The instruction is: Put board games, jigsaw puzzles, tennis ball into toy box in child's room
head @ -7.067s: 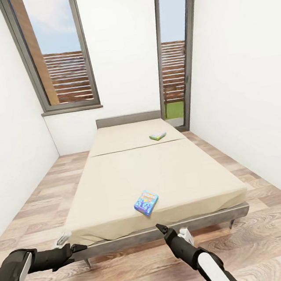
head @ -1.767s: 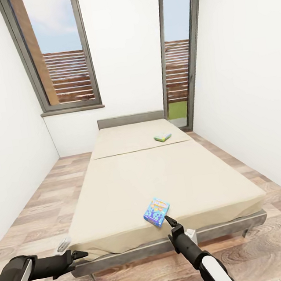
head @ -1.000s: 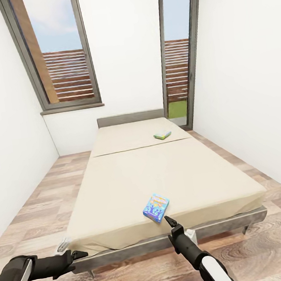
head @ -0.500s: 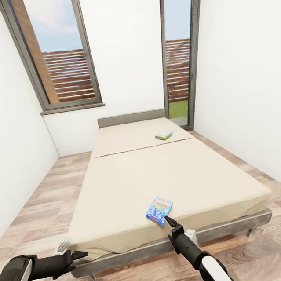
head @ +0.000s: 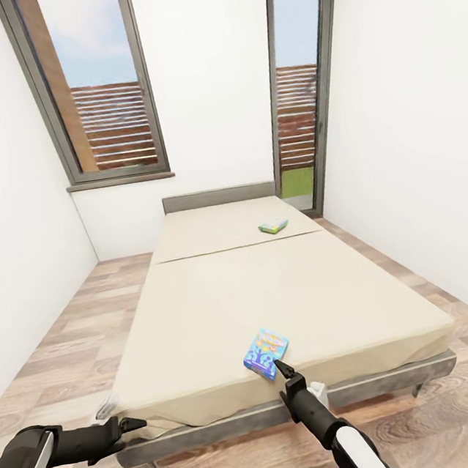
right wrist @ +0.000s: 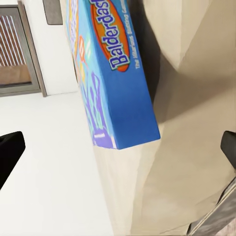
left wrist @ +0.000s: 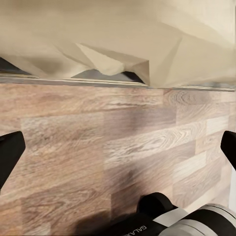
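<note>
Beige bed (head: 221, 302) carries a blue Balderdash box (head: 266, 352) before the spread right hand (head: 279, 368).

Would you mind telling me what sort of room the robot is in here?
Most likely a bedroom: a wide bed with a beige mattress fills the middle, on a wood-plank floor between white walls, with tall windows behind. Two colourful game boxes on the mattress hint at a child's room.
</note>
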You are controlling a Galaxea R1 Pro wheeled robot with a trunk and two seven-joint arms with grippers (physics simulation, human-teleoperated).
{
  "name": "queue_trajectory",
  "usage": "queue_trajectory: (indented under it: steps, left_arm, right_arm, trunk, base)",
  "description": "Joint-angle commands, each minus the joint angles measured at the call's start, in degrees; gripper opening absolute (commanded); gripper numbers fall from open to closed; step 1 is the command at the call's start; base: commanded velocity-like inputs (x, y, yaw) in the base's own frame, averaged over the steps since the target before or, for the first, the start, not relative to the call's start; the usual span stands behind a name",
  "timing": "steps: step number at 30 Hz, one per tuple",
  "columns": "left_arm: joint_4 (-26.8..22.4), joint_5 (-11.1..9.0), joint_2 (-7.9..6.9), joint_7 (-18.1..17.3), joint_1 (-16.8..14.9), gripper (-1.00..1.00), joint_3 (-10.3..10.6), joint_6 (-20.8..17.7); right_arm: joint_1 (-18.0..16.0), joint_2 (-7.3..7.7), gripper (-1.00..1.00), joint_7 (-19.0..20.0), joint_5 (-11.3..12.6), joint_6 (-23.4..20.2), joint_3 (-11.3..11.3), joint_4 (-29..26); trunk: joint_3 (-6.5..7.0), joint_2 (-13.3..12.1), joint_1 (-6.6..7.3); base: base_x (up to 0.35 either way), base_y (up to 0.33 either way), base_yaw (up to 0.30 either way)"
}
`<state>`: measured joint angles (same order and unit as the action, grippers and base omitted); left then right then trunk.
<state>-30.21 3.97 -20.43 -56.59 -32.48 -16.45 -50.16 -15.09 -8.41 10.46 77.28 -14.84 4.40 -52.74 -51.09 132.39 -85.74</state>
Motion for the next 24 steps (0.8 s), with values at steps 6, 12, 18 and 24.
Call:
queue_trajectory:
  steps: [6,12,18,24]
  left_arm:
    - [-0.03,0.42,0.04,-0.38,-0.04,1.00,-0.33,-0.39]
    - [-0.03,0.42,0.04,-0.40,-0.04,1.00,-0.34,-0.38]
    - [-0.02,0.42,0.04,-0.41,-0.04,1.00,-0.34,-0.38]
    - [-0.04,0.42,0.04,-0.38,-0.04,1.00,-0.34,-0.38]
  right_arm:
    - [-0.02,-0.02,1.00,0.08,0.41,-0.19,-0.01,0.01]
    - [-0.02,-0.02,1.00,0.06,0.41,-0.19,-0.01,0.01]
    - [-0.02,-0.02,1.00,0.09,0.41,-0.19,-0.01,0.01]
    - [-0.02,-0.02,1.00,0.08,0.41,-0.19,-0.01,0.01]
  trunk:
    - [-0.06,0.02,0.00]
    - [-0.06,0.02,0.00]
    - [-0.06,0.02,0.00]
    - [-0.06,0.02,0.00]
  base:
    - [0.065,0.000,0.000]
    - [0.013,0.000,0.000]
    - [0.002,0.000,0.000]
    - [0.011,0.006,0.000]
